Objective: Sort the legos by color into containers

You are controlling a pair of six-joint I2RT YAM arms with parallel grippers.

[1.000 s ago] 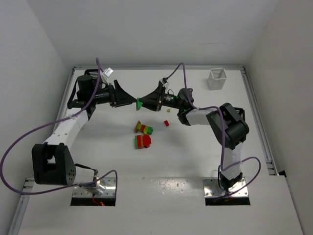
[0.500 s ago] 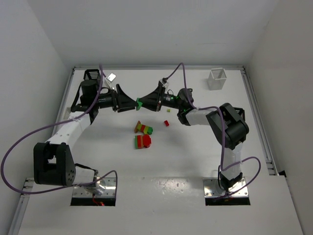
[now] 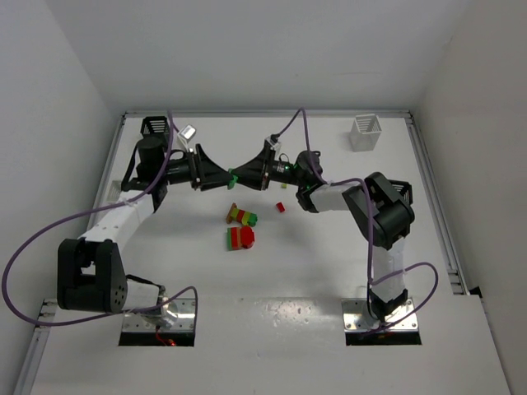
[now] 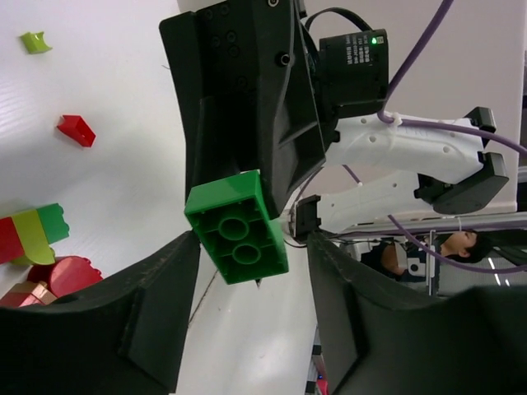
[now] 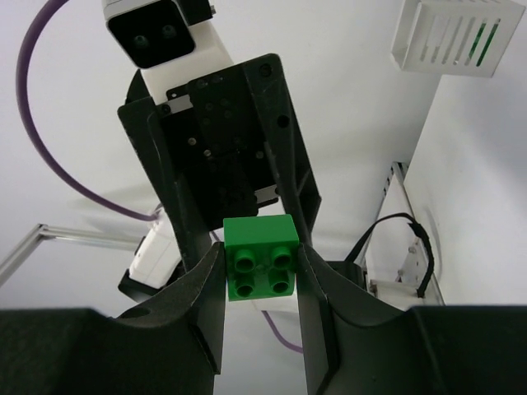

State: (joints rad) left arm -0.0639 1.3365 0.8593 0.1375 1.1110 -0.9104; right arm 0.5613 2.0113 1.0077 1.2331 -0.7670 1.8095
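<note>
A green lego hangs above the table, with my right gripper shut on it. The right wrist view shows its studs pinched between both fingers of my right gripper. My left gripper meets it tip to tip. In the left wrist view its jaws straddle the brick's hollow underside. One finger touches a corner and the other stands apart, so my left gripper is open. On the table lie a multicolour stack, a red-and-green stack and a tiny red piece.
A white basket stands at the back right, and another is seen in the right wrist view. A black basket sits at the back left behind the left arm. A tiny yellow-green piece lies past the red one.
My left gripper has moved right to meet the right gripper, and its jaws have narrowed around the green lego. The right gripper edged slightly left, still gripping the brick.
</note>
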